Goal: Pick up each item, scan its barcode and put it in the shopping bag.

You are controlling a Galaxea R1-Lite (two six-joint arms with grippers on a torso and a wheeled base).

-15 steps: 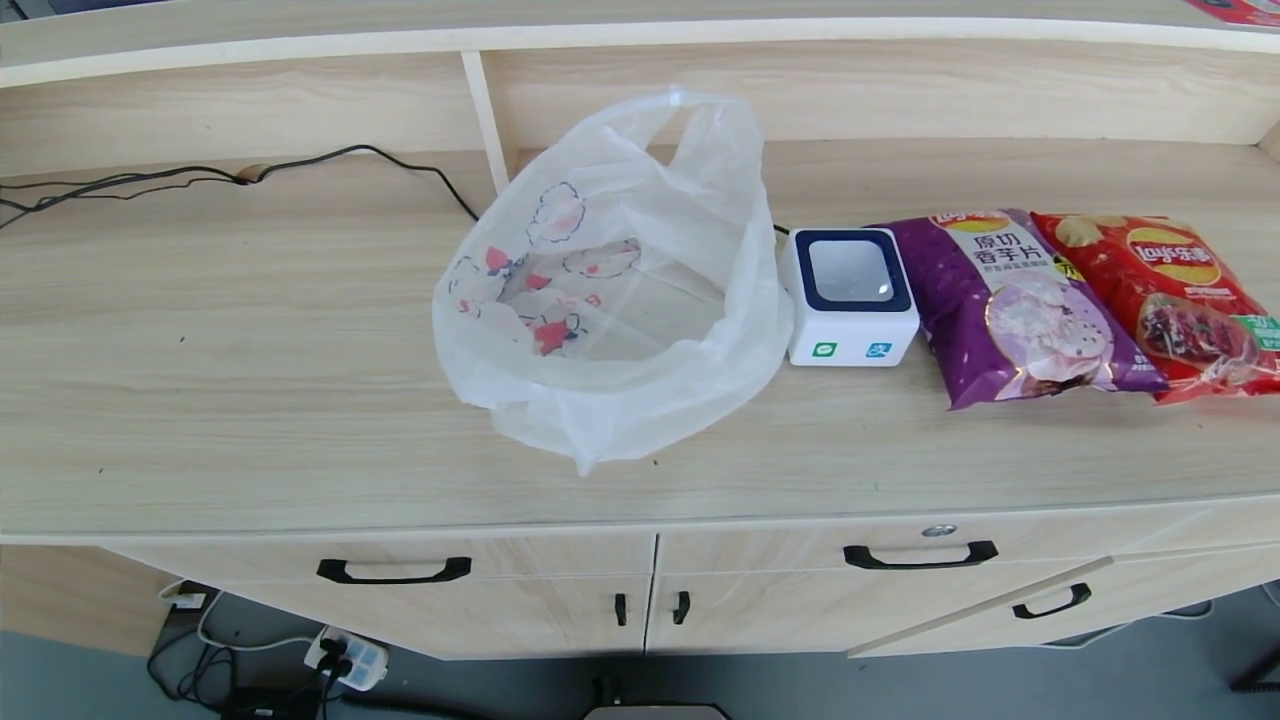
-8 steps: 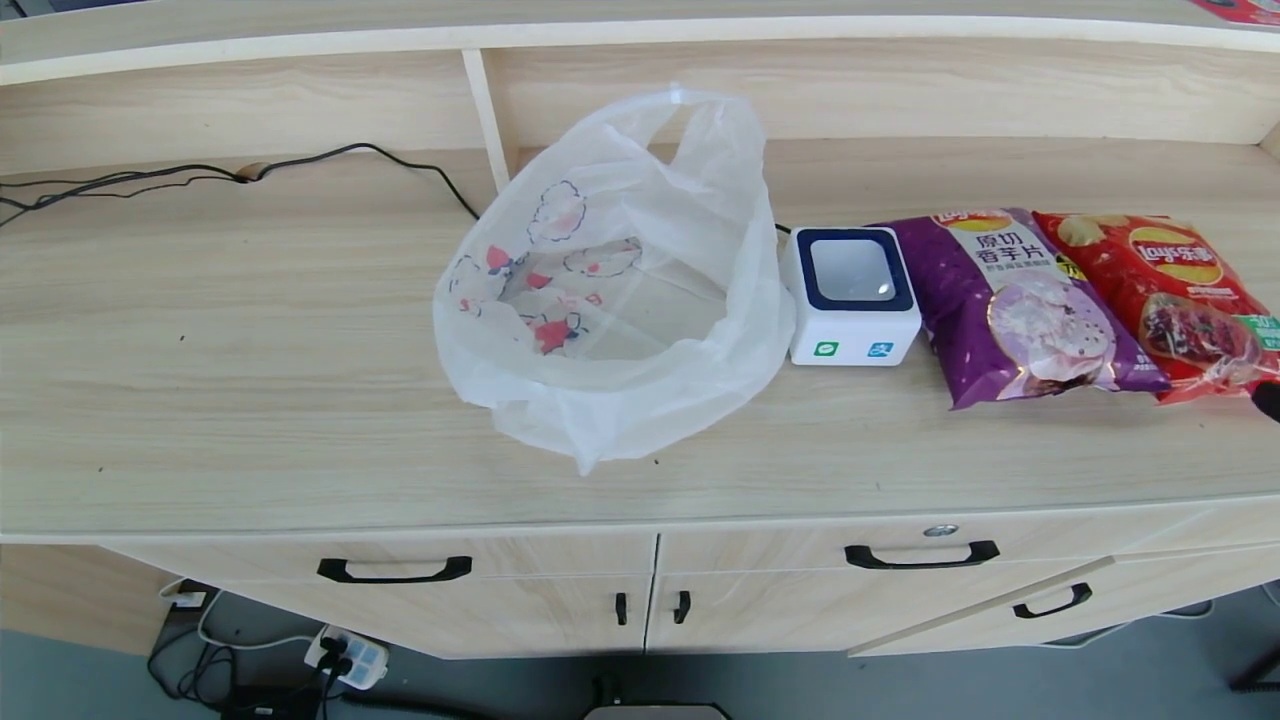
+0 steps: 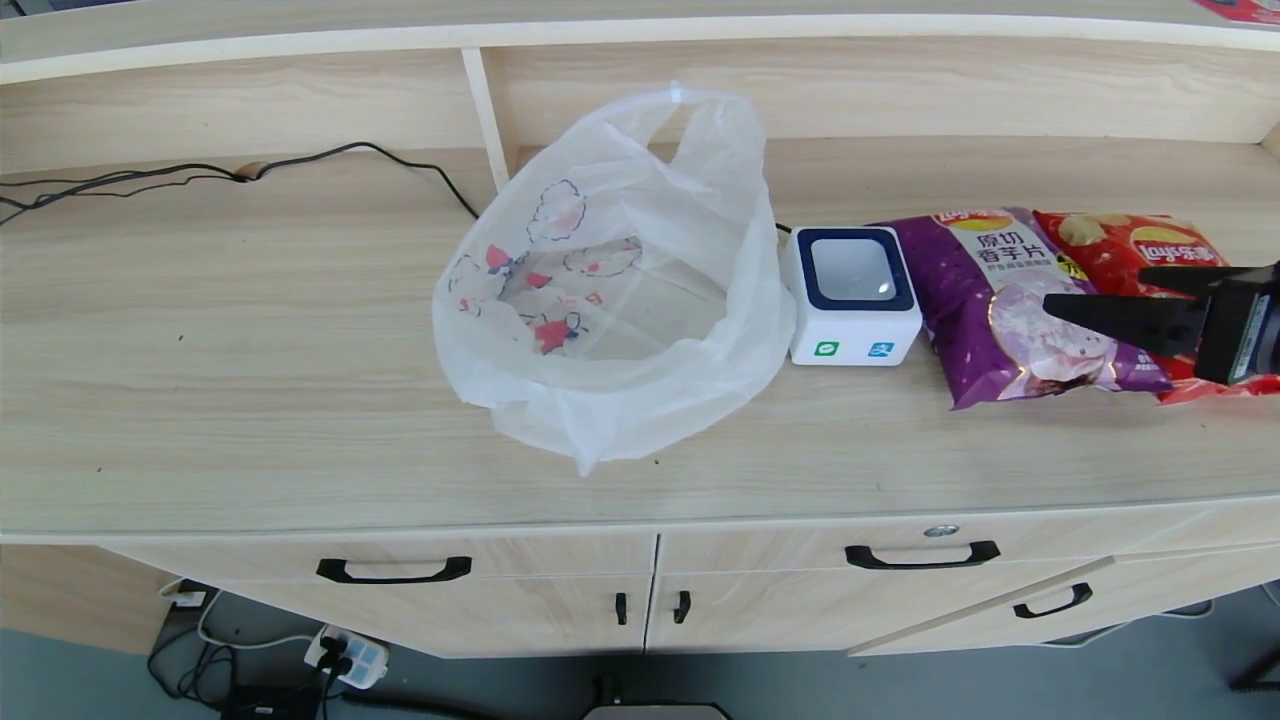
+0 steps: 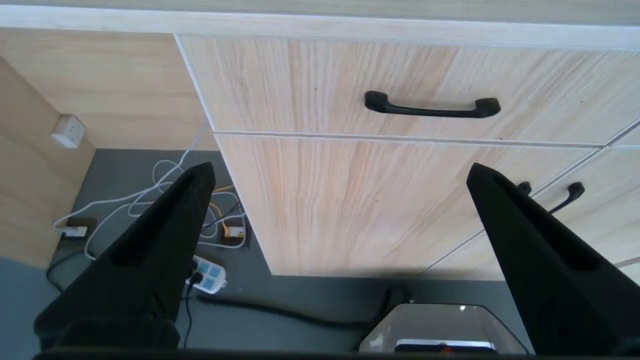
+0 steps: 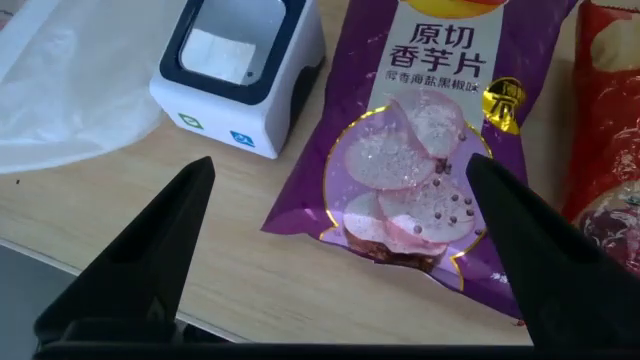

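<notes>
A purple chip bag [image 3: 1010, 300] [image 5: 420, 150] lies flat on the wooden counter, right of the white barcode scanner [image 3: 852, 295] [image 5: 240, 80]. A red chip bag [image 3: 1130, 255] [image 5: 605, 150] lies beside it, farther right. A translucent white shopping bag [image 3: 610, 280] stands open left of the scanner. My right gripper [image 3: 1095, 290] [image 5: 335, 225] hovers open over the purple bag, fingers pointing toward the scanner, nothing between them. My left gripper [image 4: 335, 240] is open, down in front of the cabinet drawers, below counter height.
A black cable [image 3: 250, 170] runs along the back left of the counter [image 3: 250, 400]. A raised shelf ledge [image 3: 600, 40] and a divider [image 3: 485, 120] stand behind the bag. Drawer handles [image 3: 920, 555] sit below the front edge.
My right gripper has come in from the right edge and now hangs over the chip bags. The bags, scanner and shopping bag have stayed put.
</notes>
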